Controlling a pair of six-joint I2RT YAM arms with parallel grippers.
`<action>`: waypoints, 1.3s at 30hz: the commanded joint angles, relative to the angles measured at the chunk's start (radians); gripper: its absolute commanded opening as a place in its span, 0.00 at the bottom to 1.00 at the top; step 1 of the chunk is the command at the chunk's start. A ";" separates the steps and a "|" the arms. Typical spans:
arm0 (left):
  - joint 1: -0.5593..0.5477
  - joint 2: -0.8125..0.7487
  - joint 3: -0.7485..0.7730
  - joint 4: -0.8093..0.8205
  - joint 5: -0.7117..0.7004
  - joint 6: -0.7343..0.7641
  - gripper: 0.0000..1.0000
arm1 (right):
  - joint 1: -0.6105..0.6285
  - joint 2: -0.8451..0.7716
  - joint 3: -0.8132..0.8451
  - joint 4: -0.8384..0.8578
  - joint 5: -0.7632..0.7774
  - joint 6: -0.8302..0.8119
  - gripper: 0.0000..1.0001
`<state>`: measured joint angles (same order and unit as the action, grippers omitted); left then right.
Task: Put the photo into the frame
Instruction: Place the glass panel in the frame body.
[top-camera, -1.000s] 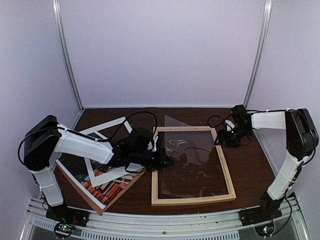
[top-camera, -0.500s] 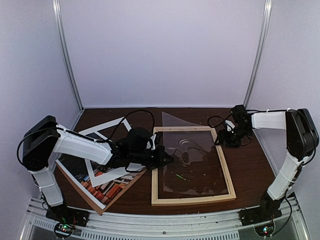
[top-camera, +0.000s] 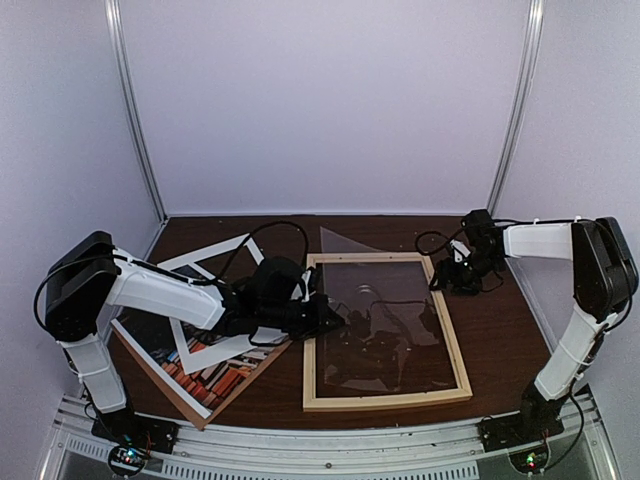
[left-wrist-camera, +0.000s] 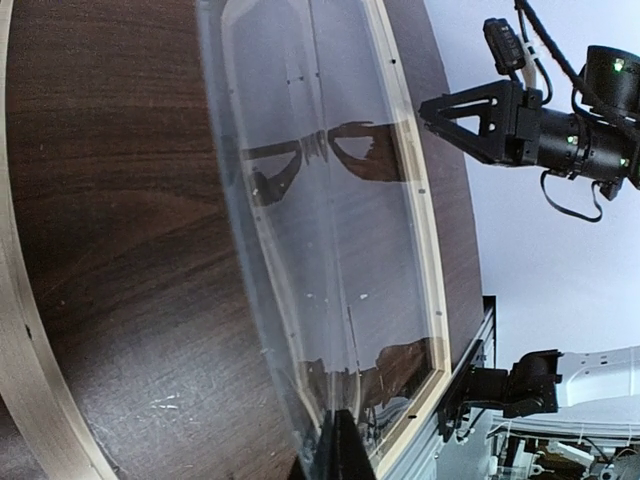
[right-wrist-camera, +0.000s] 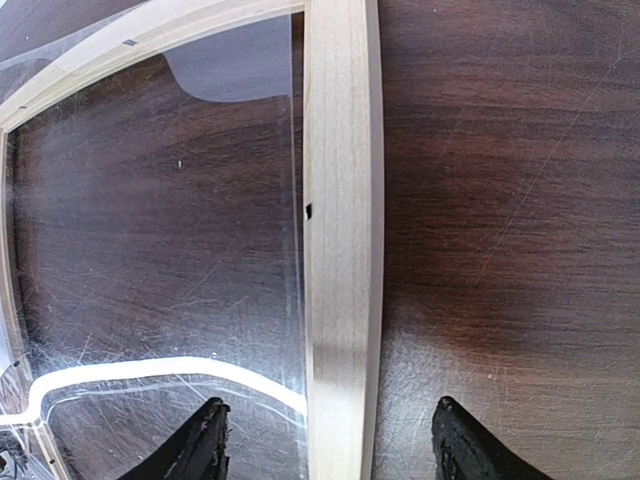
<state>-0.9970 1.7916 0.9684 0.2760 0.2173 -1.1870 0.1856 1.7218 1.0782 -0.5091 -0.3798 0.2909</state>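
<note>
While the frame (top-camera: 385, 399) lies flat at the middle of the table (top-camera: 500, 340), my left claw (top-camera: 335, 320) is right at its 9 o'clock rail, pinched shut on the edge of a clear sheet (top-camera: 385, 310). That sheet sits over the frame's opening, and it's skewed! One corner pokes out past the far rail, up around 11 o'clock. From my left wrist I see the sheet's near edge running straight down into my fingertips, with the wooden rail curving away beneath it.

Over at the frame's 2 o'clock corner, my right claw (top-camera: 443, 281) is spread wide, gripping nothing. One fingertip stands on either side of the right-hand rail: the inner one over the clear sheet, the outer one over bare dark wood. Whether either tip touches the rail, I can't tell.

And the photo (top-camera: 215, 377)? It's off at 8 o'clock from the frame, face up, its red and orange book spines showing. A white mat (top-camera: 205, 252) lies askew across it, and my left arm reaches over both.
</note>
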 joint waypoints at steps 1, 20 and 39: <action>-0.004 -0.023 0.014 -0.025 -0.022 0.053 0.00 | 0.001 -0.025 0.026 -0.010 0.022 -0.010 0.70; -0.006 0.013 0.046 0.016 0.043 0.072 0.00 | -0.001 -0.025 0.017 -0.009 0.030 -0.010 0.70; 0.002 0.000 0.105 -0.102 0.050 0.143 0.38 | -0.003 -0.031 -0.007 -0.003 0.019 -0.006 0.70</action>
<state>-0.9970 1.8008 1.0294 0.2176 0.2687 -1.0920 0.1848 1.7203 1.0779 -0.5125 -0.3733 0.2909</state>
